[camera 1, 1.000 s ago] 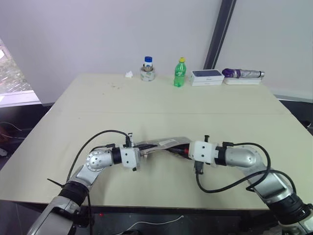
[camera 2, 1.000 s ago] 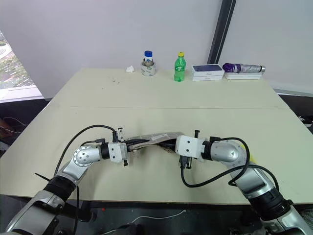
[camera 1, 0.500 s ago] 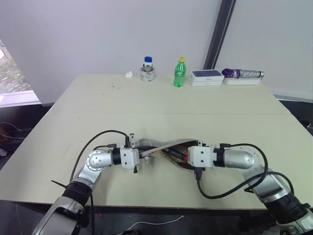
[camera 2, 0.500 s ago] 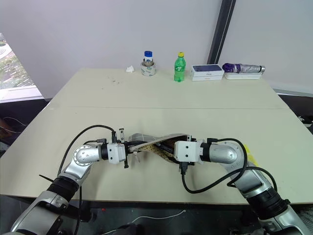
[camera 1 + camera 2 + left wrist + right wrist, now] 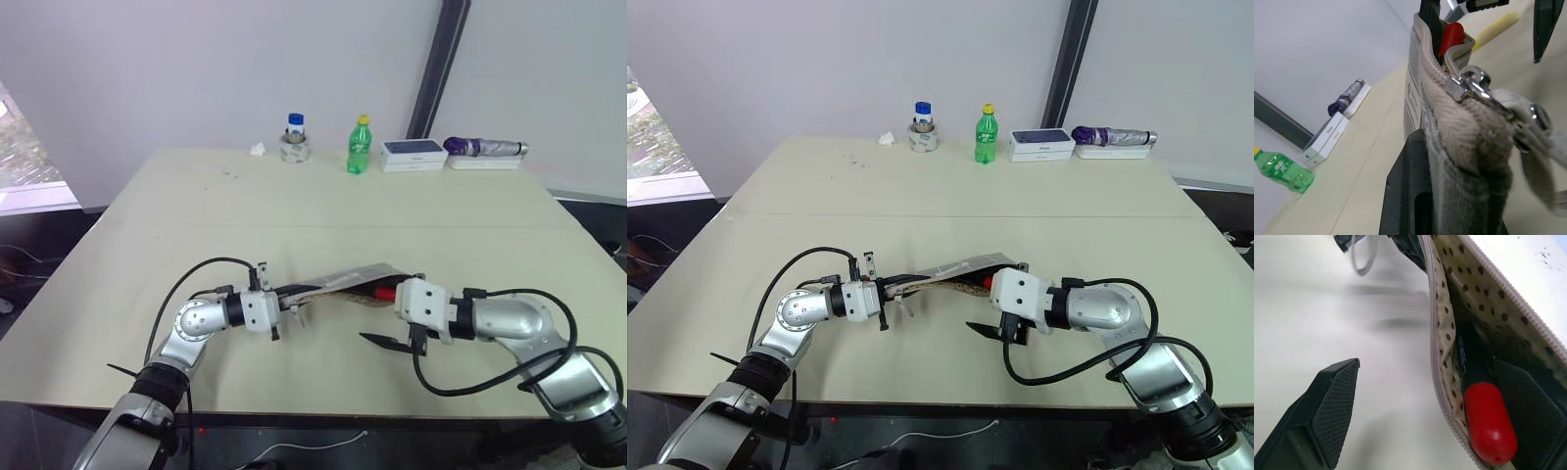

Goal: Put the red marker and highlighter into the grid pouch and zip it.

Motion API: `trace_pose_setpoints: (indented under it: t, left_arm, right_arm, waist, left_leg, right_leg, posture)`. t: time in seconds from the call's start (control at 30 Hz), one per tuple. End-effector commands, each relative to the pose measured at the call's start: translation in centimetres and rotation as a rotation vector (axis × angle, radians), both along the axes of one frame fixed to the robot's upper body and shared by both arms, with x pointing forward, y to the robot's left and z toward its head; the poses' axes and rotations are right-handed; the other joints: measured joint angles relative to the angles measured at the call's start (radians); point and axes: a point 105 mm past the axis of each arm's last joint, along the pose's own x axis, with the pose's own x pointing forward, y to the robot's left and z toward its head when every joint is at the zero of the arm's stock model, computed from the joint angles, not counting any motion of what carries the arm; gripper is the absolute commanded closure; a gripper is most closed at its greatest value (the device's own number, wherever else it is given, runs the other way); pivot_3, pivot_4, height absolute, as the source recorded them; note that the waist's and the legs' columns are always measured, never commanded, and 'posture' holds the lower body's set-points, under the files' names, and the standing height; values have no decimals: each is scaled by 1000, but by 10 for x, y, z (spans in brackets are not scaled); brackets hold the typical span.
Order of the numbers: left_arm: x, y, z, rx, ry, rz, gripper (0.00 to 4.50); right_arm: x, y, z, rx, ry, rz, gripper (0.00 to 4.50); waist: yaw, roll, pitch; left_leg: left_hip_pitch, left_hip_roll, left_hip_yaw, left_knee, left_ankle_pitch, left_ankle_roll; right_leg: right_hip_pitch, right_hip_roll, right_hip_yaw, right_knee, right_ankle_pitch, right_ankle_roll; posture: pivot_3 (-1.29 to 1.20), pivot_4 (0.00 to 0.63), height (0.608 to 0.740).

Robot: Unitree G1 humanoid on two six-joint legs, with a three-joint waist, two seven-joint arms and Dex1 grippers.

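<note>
While the grid pouch (image 5: 343, 282) hangs lifted off the counter (image 5: 294, 225) near its front edge, it serves as landmark for all entries.

Item 1: left tool (image 5: 284, 305), fingers clamped shut on the pouch's zipper end, beside the metal clasp (image 5: 1471, 83) and cord loop (image 5: 904, 305).

Item 2: right tool (image 5: 390, 315), fingers spread wide apart at the pouch's open end; one finger (image 5: 1327, 401) stands clear of the fabric over the bare counter, the other (image 5: 1533, 401) sits at the pouch mouth beside the marker. It grips nothing.

Item 3: red marker (image 5: 1488, 423), lying inside the open pouch against the dotted lining (image 5: 1474, 289), its red end poking from the mouth.

Item 4: highlighter (image 5: 1497, 30), a yellow bar on the counter beyond the pouch's open end, outside it.

Item 5: far edge of the counter, well apart from the pouch: tape roll with a small bottle (image 5: 296, 137), green bottle (image 5: 360, 145), white box (image 5: 413, 153), folded purple umbrella (image 5: 485, 148).
</note>
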Motion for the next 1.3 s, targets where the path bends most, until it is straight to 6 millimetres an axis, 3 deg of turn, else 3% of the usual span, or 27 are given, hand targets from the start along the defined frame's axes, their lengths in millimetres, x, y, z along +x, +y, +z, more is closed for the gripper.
trace_pose_setpoints:
  t: [0.03,0.27,0.33,0.47,0.5,0.6,0.73,0.9,1.2,1.3]
  left_arm:
    - [3,4,12,-33,-40,24,4500]
    - [4,6,10,-32,-39,39,4500]
    - [4,6,9,-35,-40,44,4500]
    - [10,7,9,-98,1,93,4500]
    - [12,7,10,-120,15,107,4500]
    - [10,4,6,-98,5,101,4500]
    - [7,-1,0,-71,-2,84,4500]
    - [7,-6,-1,-70,-4,69,4500]
    - [7,-10,1,-67,-14,59,4500]
    - [6,-11,0,-69,-13,59,4500]
  right_arm:
    - [-4,-4,30,107,-54,-31,17]
    - [-17,-18,58,310,-32,-74,17]
    - [-23,-26,62,440,-13,-111,17]
    - [-25,-83,33,767,44,-435,17]
    - [-25,-101,25,782,-14,-556,17]
    - [-33,-130,5,716,-137,-789,17]
    - [-55,-124,-15,687,-124,-897,17]
    - [-70,-133,-32,631,-137,-1001,17]
    - [-65,-193,-49,491,-144,-1249,17]
    - [-57,-200,-56,512,-45,-1252,17]
  waist:
    - [1,0,0]
    - [1,0,0]
    - [1,0,0]
    - [5,-2,-1]
    - [3,-2,-1]
    - [0,-1,-1]
    - [-3,0,-2]
    - [6,0,-2]
    - [1,0,-2]
    - [-5,1,-2]
  left_leg:
    - [0,0,0,0,0,0]
    - [0,0,0,0,0,0]
    - [0,0,0,0,0,0]
    - [0,0,-4,0,0,0]
    - [0,-1,-4,0,0,1]
    - [2,-1,-3,-1,0,1]
    - [6,0,-3,-5,0,0]
    - [6,0,-3,-4,0,0]
    - [6,-2,-5,-4,0,0]
    - [7,-1,-4,-4,0,0]
  right_leg:
    - [0,0,0,0,0,0]
    - [1,0,0,0,0,0]
    - [1,0,0,0,0,0]
    - [5,0,-4,-3,0,0]
    - [6,0,-4,-3,0,0]
    - [7,-1,-4,-3,0,1]
    - [7,1,-2,-2,0,0]
    - [8,1,-3,-2,0,0]
    - [10,0,-5,-5,0,0]
    - [10,0,-4,-4,0,0]
  posture:
    - [0,150,740]
    - [0,150,740]
    - [0,150,740]
    - [0,150,740]
    - [0,150,740]
    - [0,150,740]
    - [0,150,740]
    - [0,150,740]
    - [0,150,740]
    - [0,150,740]
